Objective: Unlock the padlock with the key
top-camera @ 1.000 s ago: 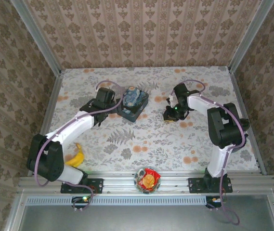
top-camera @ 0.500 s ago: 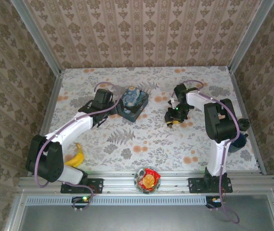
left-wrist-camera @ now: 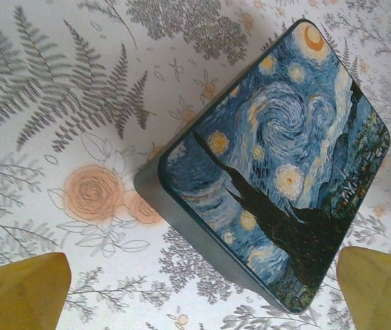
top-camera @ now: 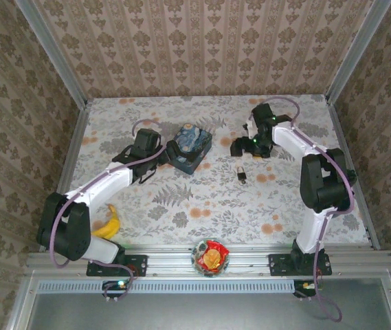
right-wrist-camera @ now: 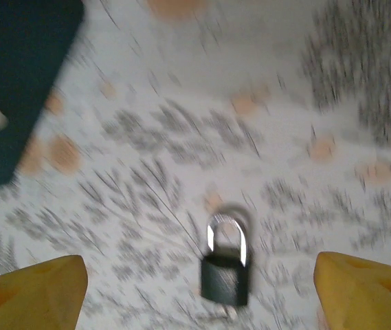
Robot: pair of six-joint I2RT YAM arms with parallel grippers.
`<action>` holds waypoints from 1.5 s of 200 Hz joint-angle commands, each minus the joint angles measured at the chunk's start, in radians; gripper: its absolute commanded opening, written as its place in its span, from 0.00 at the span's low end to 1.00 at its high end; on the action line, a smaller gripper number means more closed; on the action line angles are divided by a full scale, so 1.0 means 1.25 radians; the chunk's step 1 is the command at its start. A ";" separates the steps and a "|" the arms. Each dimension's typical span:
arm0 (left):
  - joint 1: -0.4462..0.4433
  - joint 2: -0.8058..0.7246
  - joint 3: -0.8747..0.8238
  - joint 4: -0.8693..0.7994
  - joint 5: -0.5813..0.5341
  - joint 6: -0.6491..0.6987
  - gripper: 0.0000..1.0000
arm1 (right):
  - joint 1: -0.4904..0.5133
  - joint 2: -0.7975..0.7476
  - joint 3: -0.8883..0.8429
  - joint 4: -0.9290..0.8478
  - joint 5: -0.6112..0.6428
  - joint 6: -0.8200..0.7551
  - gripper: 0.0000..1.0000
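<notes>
The padlock [top-camera: 240, 173] is one small piece, a dark, squarish, matte body with a thin, shiny, silvery metal loop on top. It lies flat on the table [top-camera: 202, 199], a little to the 3 o'clock side of the table's middle. The right gripper [top-camera: 248, 147] hangs apart from it, with the padlock at its 6 o'clock. In the right wrist view, which is smeared with blur, the padlock [right-wrist-camera: 225, 265] lies loop-up between the two blunt yellow fingertips [right-wrist-camera: 30, 292]. The right gripper [right-wrist-camera: 198, 294] is spread wide and grasps nothing.

There is one box [top-camera: 194, 143], a flat rectangle with rounded corners and a glossy lid painted with blue swirls, yellow stars and a crescent moon. Its side walls are plain dark teal. It sits at about 11 o'clock from the table's middle. The left gripper [top-camera: 162, 152] is just beside it at the box's 8 o'clock. In the left wrist view the box [left-wrist-camera: 277, 172] lies at an angle. The left gripper [left-wrist-camera: 198, 295] is also spread wide and empty, with both yellow fingertips [left-wrist-camera: 20, 292] clear of the lid.

The table is smooth and pale, printed with grey ferns and peach roses. One yellow banana [top-camera: 109, 223] curves at 8 o'clock near the left arm's base. One round dish [top-camera: 209, 256] with a crinkly red and yellow filling sits on the metal rail at 6 o'clock.
</notes>
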 commanded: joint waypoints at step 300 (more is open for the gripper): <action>-0.023 0.260 0.087 0.166 0.188 0.042 0.61 | 0.226 -0.025 -0.146 0.231 0.154 0.279 0.48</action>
